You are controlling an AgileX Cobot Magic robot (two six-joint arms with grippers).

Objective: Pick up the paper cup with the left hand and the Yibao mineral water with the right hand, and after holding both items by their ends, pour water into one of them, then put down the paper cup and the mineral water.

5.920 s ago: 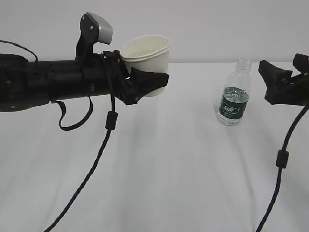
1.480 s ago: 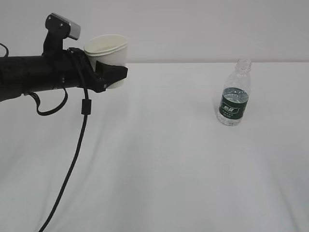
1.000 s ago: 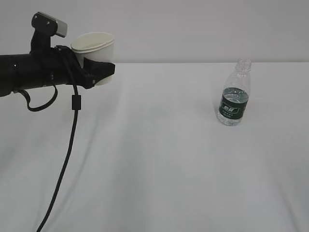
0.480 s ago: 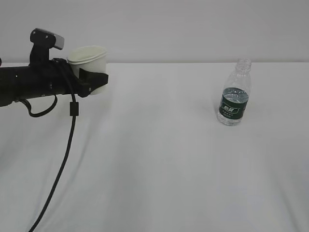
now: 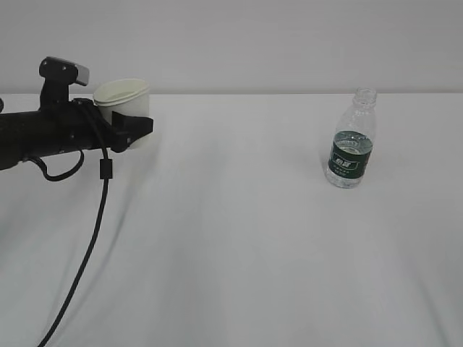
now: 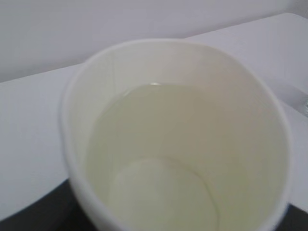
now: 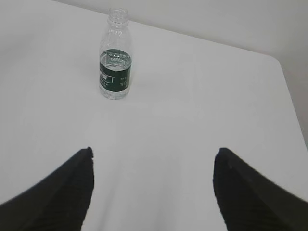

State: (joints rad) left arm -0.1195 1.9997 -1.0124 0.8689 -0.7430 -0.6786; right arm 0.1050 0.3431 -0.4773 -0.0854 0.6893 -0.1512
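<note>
Paper cup point(image 5: 121, 97): was pinched by the left hand's point(image 5: 130, 130) jaws, upright at the worktop's point(image 5: 239, 238) far left, water point(image 6: 159, 159) inside.
Yibao mineral water point(image 5: 351, 141): stood upright at right, unheld.
Right hand point(image 7: 151, 185): jaws were spread, bottle well apart.
Risk: water could be spilled if the cup were tilted or squeezed while being set down.

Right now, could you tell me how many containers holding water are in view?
2: the cup in the left gripper at the table's far left, and the bottle standing alone on the right. None seems hidden.

cream paper cup point(image 5: 121, 94), clear bottle point(image 5: 352, 141) w/ dk green label, white table point(image 5: 239, 238)
</note>
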